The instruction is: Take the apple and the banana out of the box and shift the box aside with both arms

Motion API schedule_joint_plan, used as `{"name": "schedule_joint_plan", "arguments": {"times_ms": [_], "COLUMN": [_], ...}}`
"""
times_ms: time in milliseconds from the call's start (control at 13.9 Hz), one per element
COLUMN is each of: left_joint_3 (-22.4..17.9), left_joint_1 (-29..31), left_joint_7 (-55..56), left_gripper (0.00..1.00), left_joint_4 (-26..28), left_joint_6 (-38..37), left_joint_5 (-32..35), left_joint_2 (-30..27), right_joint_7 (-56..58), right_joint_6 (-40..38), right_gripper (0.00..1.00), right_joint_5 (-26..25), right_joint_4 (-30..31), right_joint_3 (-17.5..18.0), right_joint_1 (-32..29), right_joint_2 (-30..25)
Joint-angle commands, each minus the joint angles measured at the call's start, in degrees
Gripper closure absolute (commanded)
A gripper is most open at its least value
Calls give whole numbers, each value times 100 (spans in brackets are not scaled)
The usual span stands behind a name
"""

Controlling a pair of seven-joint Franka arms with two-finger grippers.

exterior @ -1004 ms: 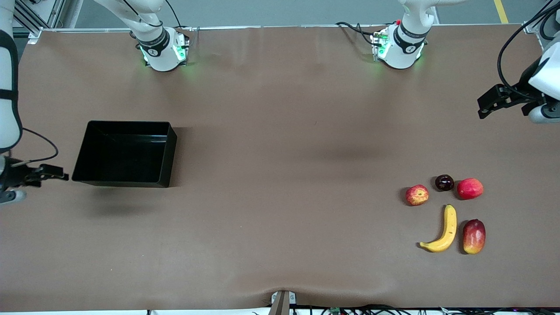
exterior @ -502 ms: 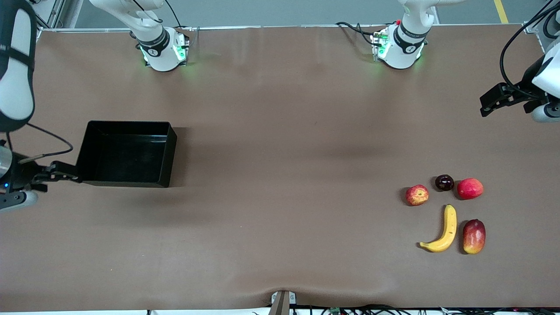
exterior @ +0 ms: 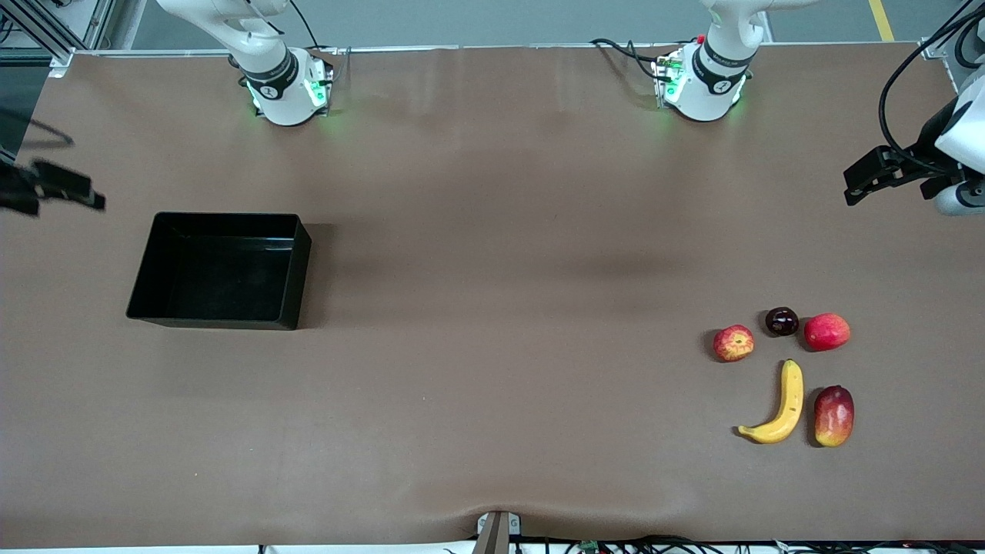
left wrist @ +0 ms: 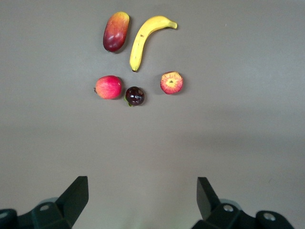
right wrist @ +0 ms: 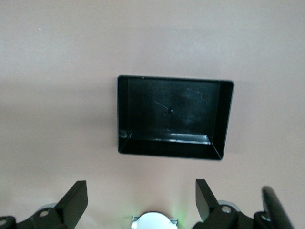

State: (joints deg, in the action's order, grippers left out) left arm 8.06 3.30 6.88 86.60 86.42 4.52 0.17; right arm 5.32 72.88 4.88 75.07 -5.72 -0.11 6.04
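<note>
The black box (exterior: 302, 269) stands open and empty toward the right arm's end of the table; it also shows in the right wrist view (right wrist: 167, 148). The banana (exterior: 785, 404) and the red-yellow apple (exterior: 733, 342) lie toward the left arm's end, and show in the left wrist view as banana (left wrist: 145, 40) and apple (left wrist: 171, 82). My right gripper (exterior: 91, 198) is open and empty, up in the air over the table edge beside the box; it also shows in its own wrist view (right wrist: 141, 200). My left gripper (exterior: 849, 187) is open and empty, high over the table's end; it also shows in its own wrist view (left wrist: 143, 198).
A mango (exterior: 834, 415) lies beside the banana. A dark purple fruit (exterior: 782, 321) and a pinkish-red fruit (exterior: 826, 332) lie beside the apple. The arm bases (exterior: 288, 92) stand along the table's edge farthest from the front camera.
My right gripper has swung up and away from the box's near corner, toward the robots' edge of the table. The left gripper has hardly moved. Box and fruits stay put.
</note>
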Motion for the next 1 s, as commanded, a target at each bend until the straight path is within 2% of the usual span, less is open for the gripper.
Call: {"name": "schedule_joint_plan", "arguments": {"times_ms": [0, 215, 287, 932], "left_joint_3": [-6, 2, 2, 20], "left_joint_1": [48, 40, 40, 31], "left_joint_7": [-82, -82, -82, -73], "left_gripper": [0, 0, 0, 0], "left_joint_4": [42, 42, 42, -11], "left_joint_6": [-2, -2, -2, -20], "left_joint_5": [-101, -83, -83, -48], "left_joint_2": [-131, -122, -122, -113], "right_joint_7": [-162, -171, -128, -75], "right_joint_6": [94, 191, 200, 446], "right_gripper": [0, 0, 0, 0], "right_joint_5": [-145, -549, -498, -409], "right_joint_4": [806, 1054, 1045, 1054], "right_joint_3": [36, 27, 1, 44], "right_joint_1": [-77, -103, -243, -130], "right_joint_2": [-823, -1000, -965, -947]}}
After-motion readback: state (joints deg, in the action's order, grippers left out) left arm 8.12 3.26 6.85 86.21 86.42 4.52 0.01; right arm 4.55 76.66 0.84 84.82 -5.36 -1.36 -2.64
